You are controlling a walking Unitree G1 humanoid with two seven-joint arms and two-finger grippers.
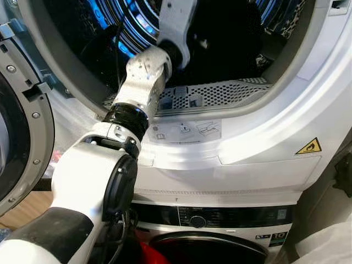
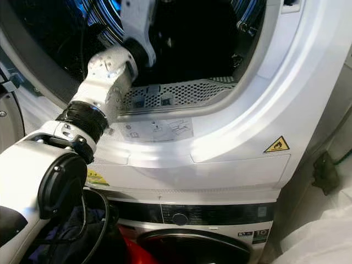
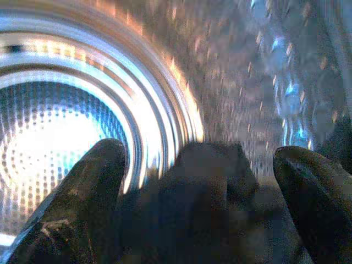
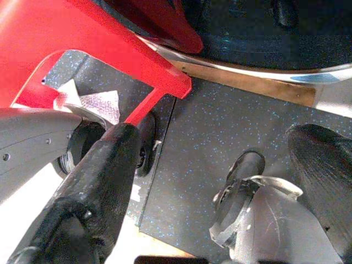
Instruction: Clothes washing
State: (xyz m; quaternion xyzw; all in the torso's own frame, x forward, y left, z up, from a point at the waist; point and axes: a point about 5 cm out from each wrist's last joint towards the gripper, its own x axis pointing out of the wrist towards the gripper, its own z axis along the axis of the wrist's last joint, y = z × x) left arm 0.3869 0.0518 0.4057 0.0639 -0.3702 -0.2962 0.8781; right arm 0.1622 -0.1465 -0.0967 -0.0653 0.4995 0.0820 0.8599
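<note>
My left arm (image 1: 146, 77) reaches through the round opening of the upper white machine (image 1: 264, 143) into its steel drum (image 3: 55, 126), which is lit blue and white. In the left wrist view, my left gripper (image 3: 206, 181) is open inside the drum. A dark garment (image 3: 209, 220) lies bunched between its two black fingers (image 3: 99, 181). My right gripper (image 4: 220, 159) hangs open low over the dark speckled floor (image 4: 220, 115), holding nothing, beside a red plastic basket (image 4: 82, 33).
The upper machine's door (image 1: 22, 143) stands swung open at the left. A perforated lint grille (image 1: 220, 93) lines the opening's lower lip. Below sits a second machine (image 1: 209, 220) with a dark control strip. Dark clothes (image 2: 71, 236) lie low on the left.
</note>
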